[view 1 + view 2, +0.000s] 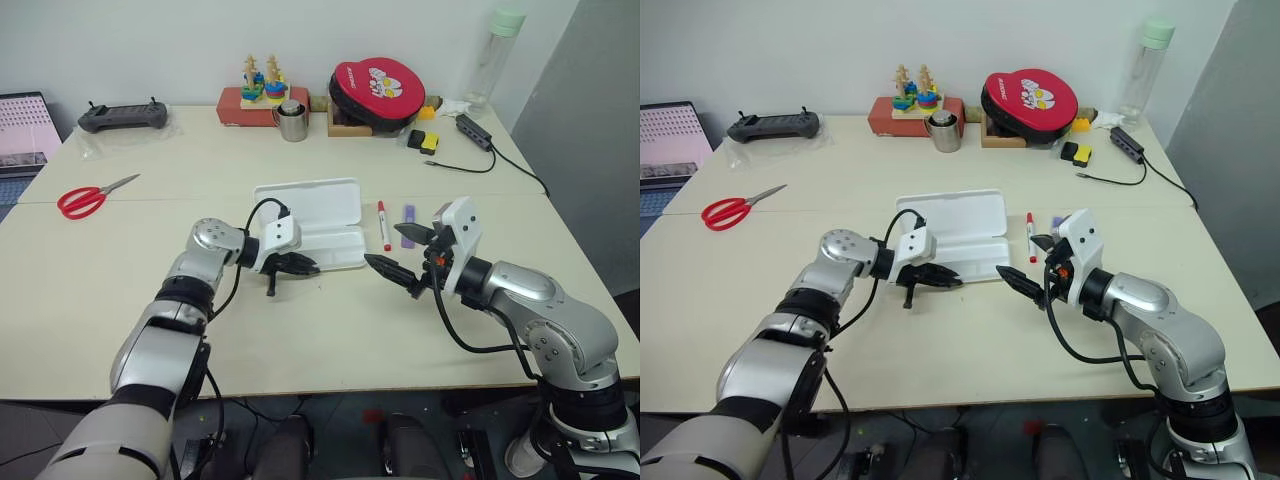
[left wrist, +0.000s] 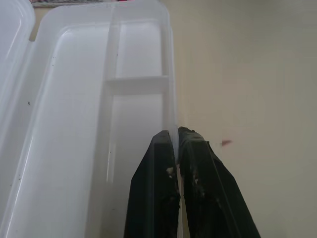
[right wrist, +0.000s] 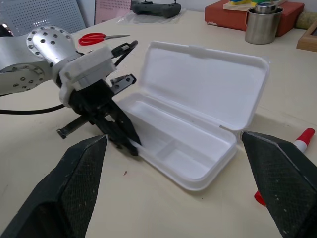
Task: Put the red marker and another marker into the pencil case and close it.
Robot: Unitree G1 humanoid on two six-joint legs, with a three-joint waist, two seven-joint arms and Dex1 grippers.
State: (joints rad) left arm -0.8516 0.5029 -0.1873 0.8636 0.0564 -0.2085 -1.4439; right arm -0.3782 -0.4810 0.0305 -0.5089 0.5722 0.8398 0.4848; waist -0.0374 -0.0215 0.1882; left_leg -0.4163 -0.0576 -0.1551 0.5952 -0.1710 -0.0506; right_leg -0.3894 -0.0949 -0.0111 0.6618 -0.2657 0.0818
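- Left eye view shows, far at the left of the surface (image 1: 120,290), the red scissors (image 1: 88,198); they lie well apart from the work and have no part in this task.
- Next comes the left claw (image 1: 298,265). It is clenched on the near rim of the pencil case (image 1: 312,225), as the left wrist view shows: the thin white wall stands between the two black fingers (image 2: 153,193). The probable reason is to pull the light box nearer to the robot.
- The pencil case lies open in the middle of the surface, its lid folded back away from the robot. The tray with its dividers is empty, so no marker is inside yet and the closing is not yet possible.
- Just right of the case lies the red marker (image 1: 384,224), along the case's short side, with its red cap toward the far side.
- Beside it, a little more to the right, lies another marker (image 1: 408,227), the flat purple one. Both are near the tray, so the way into it is short.
- At the right, the right claw (image 1: 412,254) is released, its jaws wide apart and holding nothing. It hovers near the two markers and faces the case, probably ready to pick the red one first.
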